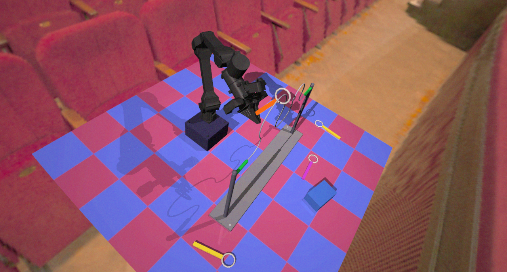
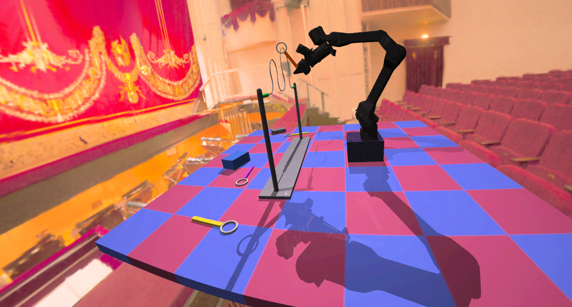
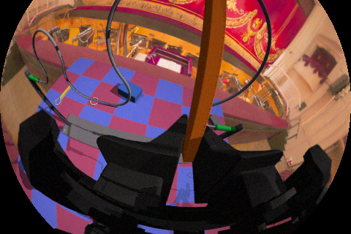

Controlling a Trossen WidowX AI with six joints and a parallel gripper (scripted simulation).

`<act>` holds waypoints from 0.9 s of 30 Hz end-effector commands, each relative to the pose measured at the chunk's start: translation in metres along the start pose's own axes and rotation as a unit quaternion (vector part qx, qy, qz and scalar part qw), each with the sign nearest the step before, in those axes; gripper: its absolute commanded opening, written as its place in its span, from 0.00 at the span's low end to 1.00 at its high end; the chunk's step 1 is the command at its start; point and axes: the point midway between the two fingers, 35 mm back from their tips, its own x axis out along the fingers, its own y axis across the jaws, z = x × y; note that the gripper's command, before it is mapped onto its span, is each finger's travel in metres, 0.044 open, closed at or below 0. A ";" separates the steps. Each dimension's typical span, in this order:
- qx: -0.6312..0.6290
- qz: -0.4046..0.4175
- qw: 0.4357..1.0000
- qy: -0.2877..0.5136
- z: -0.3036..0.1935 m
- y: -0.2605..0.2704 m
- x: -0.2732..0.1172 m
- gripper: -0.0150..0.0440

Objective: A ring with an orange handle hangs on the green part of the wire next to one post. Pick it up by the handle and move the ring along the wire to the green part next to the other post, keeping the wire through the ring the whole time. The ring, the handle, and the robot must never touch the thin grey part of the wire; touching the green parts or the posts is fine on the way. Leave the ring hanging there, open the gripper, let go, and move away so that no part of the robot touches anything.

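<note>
My gripper is shut on the lower end of the orange handle. The handle slants up to the ring, which is around the top of a tall loop of the grey wire. The wire top shows inside the ring; whether they touch cannot be told. In the wrist view the ring is cut off at the top. From this loop the wire drops to one green part. The other green part lies beyond another bend.
Posts stand on a grey base board. Beyond it lie a blue box and a magenta-handled ring. Yellow-handled rings lie near the board's ends, with a dark block.
</note>
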 end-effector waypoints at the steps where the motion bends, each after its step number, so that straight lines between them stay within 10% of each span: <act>1: -0.024 -0.015 1.000 -0.003 -0.001 -0.001 -0.001 0.00; 27: -0.163 -0.094 0.982 -0.022 0.001 -0.011 0.000 0.00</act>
